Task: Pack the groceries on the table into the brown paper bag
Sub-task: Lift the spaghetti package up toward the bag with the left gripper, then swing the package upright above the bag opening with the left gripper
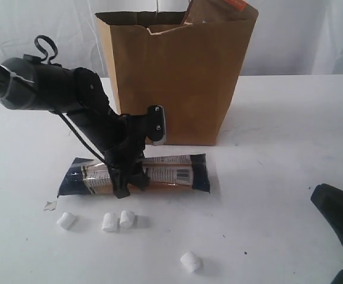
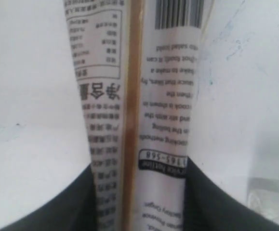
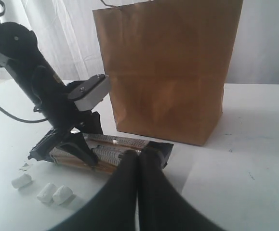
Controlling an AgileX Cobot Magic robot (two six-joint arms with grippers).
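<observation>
The long noodle packs (image 1: 171,171) lie flat on the white table (image 1: 278,148) in front of the upright brown paper bag (image 1: 177,77). My left gripper (image 1: 127,183) reaches down over their middle. In the left wrist view its black fingers (image 2: 211,202) press against both sides of the noodle packs (image 2: 163,96). A brown pouch (image 1: 218,10) sticks out of the bag's top. Several white marshmallows (image 1: 110,222) are scattered nearer the front. My right gripper (image 3: 138,155) is shut and empty, low at the front right, pointing at the noodle packs (image 3: 110,149) and the bag (image 3: 168,72).
A small torn scrap (image 1: 49,206) lies left of the marshmallows. One marshmallow (image 1: 190,261) sits apart near the front edge. White curtains hang behind the table. The right arm's dark body (image 1: 340,225) fills the front right corner.
</observation>
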